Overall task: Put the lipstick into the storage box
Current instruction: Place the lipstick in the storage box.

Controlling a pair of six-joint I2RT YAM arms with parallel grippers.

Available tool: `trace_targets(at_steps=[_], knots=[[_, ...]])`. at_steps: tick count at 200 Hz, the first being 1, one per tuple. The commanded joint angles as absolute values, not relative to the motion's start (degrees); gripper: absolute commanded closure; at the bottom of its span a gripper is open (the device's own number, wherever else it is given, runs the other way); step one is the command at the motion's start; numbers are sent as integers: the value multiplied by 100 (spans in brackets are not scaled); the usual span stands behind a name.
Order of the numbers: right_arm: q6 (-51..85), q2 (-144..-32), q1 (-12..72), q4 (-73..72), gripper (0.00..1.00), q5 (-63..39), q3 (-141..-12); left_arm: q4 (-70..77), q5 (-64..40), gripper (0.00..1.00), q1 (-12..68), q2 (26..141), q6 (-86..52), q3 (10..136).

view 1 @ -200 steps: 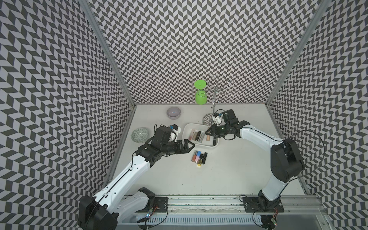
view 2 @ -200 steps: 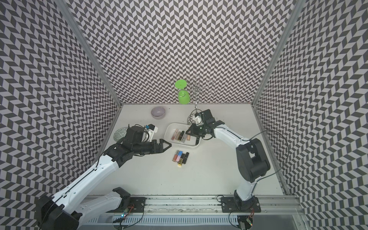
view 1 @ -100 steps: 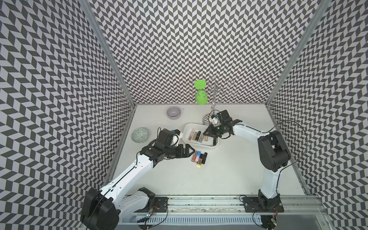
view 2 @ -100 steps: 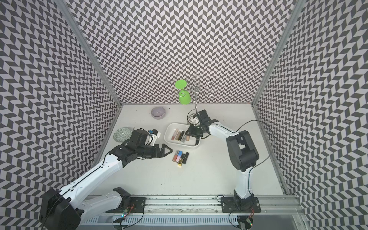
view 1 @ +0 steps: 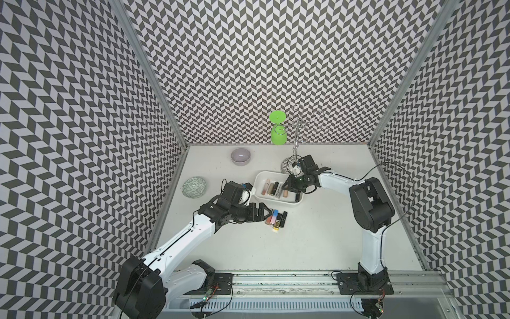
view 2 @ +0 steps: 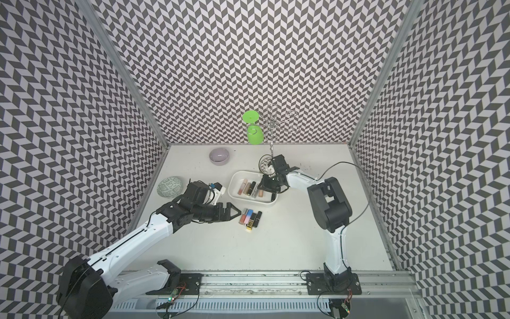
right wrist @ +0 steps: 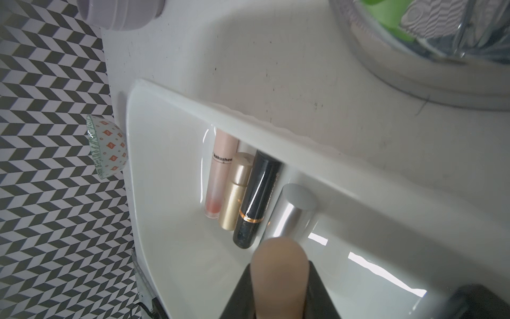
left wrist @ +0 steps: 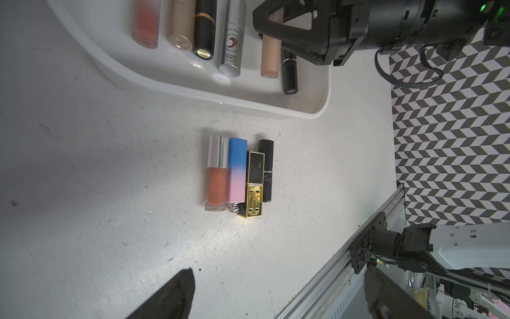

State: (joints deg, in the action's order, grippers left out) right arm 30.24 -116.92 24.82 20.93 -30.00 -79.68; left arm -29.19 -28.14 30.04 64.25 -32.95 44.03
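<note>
Chevron walls (view 1: 248,69), white table (view 1: 303,243), L fingers (left wrist: 174,298) spread, R fingers (right wrist: 237,301) pinching beige lipstick (right wrist: 278,270) in storage box (view 1: 260,187)

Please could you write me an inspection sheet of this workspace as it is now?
Surface: white table, scuffed, small specks.
Job's things: storage box holds five loose lipsticks; four lipsticks lie side by side outside it.
Clutter: grey bowl, patterned plate, green bottle, wire stand.
Grippers: left gripper open, facing the four; right gripper shut on a beige lipstick in the box.
Cables: black cable loops off the right arm.
Surroundings: zigzag walls, metal rail in front.
</note>
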Motion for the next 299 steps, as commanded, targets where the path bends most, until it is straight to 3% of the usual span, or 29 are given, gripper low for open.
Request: trace_targets(at_steps=[1,157,203,272,299], knots=[[3076,-11845,2435,1899,71,-2971,-8071,-2769,-2895,1,3050,6468,-3304,4359],[2990,-11215,2399,1978,64,-3045,-7934,-2586,-2850,1,3132,6684,-3314,4318],[2829,-10504,2399,2009,62,-3317,-7848,-2601,-2399,1,3404,6747,-3219,4333],[2809,-8961,2144,1441,58,-3760,-6418,-2754,-1505,1,3747,7054,-2974,4348],[2681,-8514,1946,1543,57,-3787,-6035,-2997,-1112,6,3918,7546,-2809,4626]])
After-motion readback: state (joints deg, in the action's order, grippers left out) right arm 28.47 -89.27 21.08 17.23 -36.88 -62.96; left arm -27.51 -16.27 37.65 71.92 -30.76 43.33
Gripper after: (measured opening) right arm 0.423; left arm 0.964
